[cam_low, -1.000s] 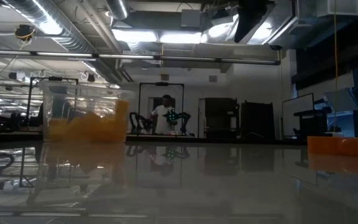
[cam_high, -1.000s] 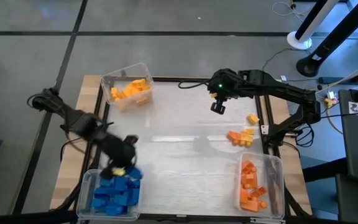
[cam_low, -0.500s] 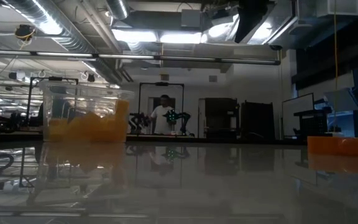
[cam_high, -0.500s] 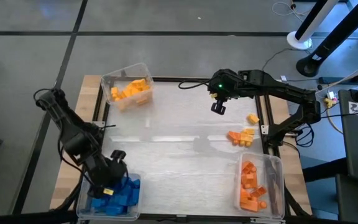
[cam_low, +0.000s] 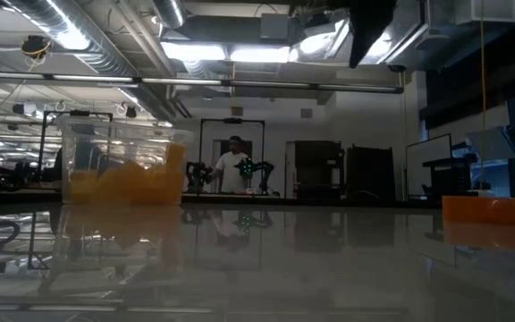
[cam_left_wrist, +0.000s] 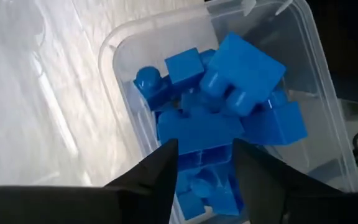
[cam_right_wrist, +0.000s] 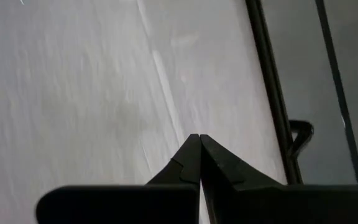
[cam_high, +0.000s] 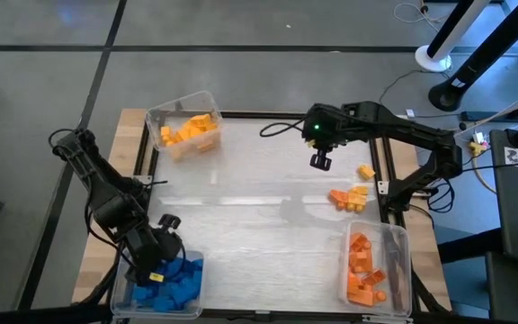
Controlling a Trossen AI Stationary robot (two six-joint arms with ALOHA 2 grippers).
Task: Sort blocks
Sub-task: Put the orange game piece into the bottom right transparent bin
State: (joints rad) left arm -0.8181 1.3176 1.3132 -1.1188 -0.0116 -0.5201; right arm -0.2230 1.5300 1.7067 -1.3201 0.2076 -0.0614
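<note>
Left gripper (cam_left_wrist: pixel 204 165) over blue bin (cam_left_wrist: pixel 328 118), jaws spread, nothing pinched; blue blocks (cam_left_wrist: pixel 229 106) piled inside. Lift straight up, clear rim. Right gripper (cam_high: pixel 320 162) mid-table, jaws pressed together; loose blocks (cam_high: pixel 350 196) near right edge.

From above, the left gripper (cam_high: pixel 156 261) covers part of the blue blocks (cam_high: pixel 171 283) in their bin (cam_high: pixel 120 290). At table height the yellow blocks (cam_low: pixel 125 183) smear into one glow, and the person (cam_low: pixel 234 168) far behind is small but plain to see.
</note>
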